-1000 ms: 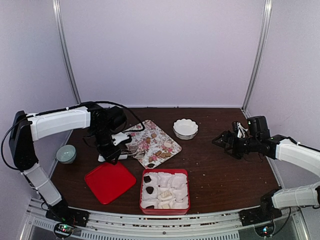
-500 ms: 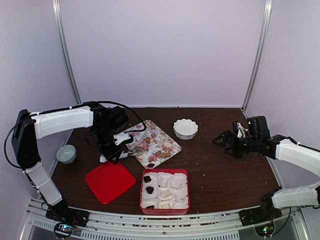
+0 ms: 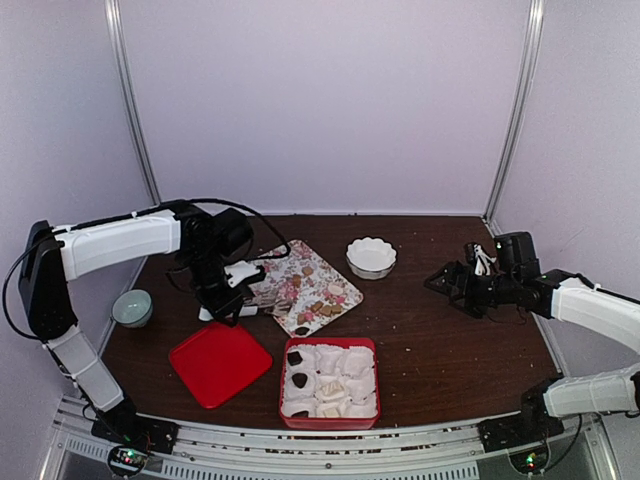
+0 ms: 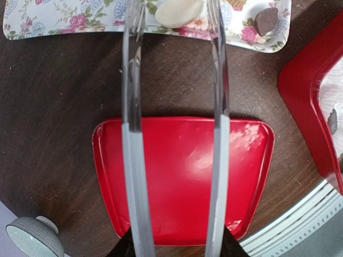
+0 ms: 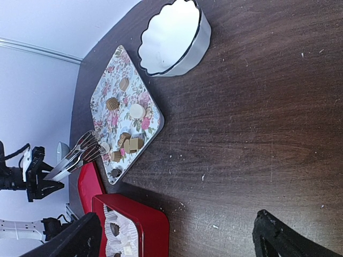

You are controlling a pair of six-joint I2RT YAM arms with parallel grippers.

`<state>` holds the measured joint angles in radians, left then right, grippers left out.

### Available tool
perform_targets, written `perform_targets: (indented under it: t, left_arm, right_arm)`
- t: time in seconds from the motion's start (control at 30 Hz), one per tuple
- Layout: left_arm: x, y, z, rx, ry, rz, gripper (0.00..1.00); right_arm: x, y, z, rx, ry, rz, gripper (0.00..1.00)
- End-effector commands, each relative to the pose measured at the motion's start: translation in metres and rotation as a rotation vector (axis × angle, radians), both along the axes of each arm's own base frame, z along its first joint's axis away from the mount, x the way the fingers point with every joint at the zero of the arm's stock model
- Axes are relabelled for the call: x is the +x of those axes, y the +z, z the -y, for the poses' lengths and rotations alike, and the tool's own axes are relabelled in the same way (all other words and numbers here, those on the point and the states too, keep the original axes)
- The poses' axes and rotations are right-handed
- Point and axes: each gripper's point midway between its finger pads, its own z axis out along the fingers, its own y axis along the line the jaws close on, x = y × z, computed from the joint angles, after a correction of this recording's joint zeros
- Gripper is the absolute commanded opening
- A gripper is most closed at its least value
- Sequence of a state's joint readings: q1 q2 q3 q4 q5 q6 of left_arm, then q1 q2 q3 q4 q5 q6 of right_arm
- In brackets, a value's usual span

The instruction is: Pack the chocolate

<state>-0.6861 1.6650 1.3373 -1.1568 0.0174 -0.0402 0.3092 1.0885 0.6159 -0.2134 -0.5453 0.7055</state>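
Note:
The chocolate pieces [image 3: 322,308], tan, dark and pale, lie on the flowered tray [image 3: 300,268]. The red box [image 3: 330,383] holds white paper cups, a few with dark pieces [image 3: 297,380]. My left gripper [image 3: 225,295] is shut on metal tongs [image 3: 262,305]. In the left wrist view the tong arms [image 4: 134,134] reach over the tray edge [image 4: 53,19], with a pale piece [image 4: 179,12] between them; I cannot tell if it is pinched. My right gripper [image 3: 445,282] hovers open and empty at the right, well away from the tray.
The red lid [image 3: 220,362] lies flat left of the box, under the tongs [image 4: 182,176]. An empty white scalloped bowl [image 3: 371,257] stands to the right of the tray. A small grey-green bowl [image 3: 132,307] sits at the far left. Crumbs dot the dark table.
My left gripper with the tongs has shifted slightly toward the tray. The right arm has not moved.

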Motion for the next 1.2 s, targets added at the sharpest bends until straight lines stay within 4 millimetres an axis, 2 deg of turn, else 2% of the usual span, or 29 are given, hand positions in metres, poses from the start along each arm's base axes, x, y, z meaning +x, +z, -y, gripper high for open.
perform_targets:
  t: [0.0, 0.4, 0.7, 0.9, 1.17]
  left_arm:
    - [0.007, 0.022, 0.002, -0.064, 0.013, 0.047, 0.42]
    - [0.002, 0.010, -0.001, -0.032, -0.018, 0.006, 0.45]
    - [0.006, 0.000, -0.001, 0.014, -0.030, 0.000, 0.46]
    - [0.008, -0.004, -0.001, 0.060, -0.047, 0.015, 0.42]
    - [0.016, 0.001, -0.001, 0.090, -0.052, 0.048, 0.37]
  right_arm:
    - [0.000, 0.005, 0.000, -0.004, -0.001, 0.025, 1.00]
    - [0.001, 0.007, 0.000, -0.003, -0.003, 0.028, 1.00]
    - [0.003, 0.005, -0.001, 0.001, -0.006, 0.021, 1.00]
    - [0.003, 0.004, -0.001, -0.001, -0.006, 0.018, 1.00]
    - [0.004, 0.003, -0.001, -0.004, -0.005, 0.016, 1.00]
